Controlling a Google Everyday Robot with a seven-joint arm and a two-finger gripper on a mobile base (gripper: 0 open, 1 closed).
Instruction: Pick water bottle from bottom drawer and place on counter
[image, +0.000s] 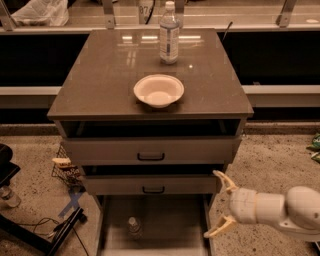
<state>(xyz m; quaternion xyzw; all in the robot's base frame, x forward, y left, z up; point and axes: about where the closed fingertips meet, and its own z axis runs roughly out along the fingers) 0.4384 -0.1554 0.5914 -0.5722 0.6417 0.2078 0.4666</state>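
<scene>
The small clear water bottle (134, 227) with a white cap stands upright on the pale floor of the bottom drawer (170, 220), which is pulled out. The glossy grey-brown counter (100, 80) tops the cabinet. My gripper (220, 203) is at the lower right, beside the drawer's right wall, to the right of the bottle and apart from it. Its two cream fingers (224, 180) are spread wide and hold nothing.
A white bowl (158, 90) sits mid-counter and a taller labelled bottle (169, 34) stands at its back. The two upper drawers (150, 150) are slightly pulled out. A wire basket (65, 167), cables and a dark stand (45, 235) lie on the floor at left.
</scene>
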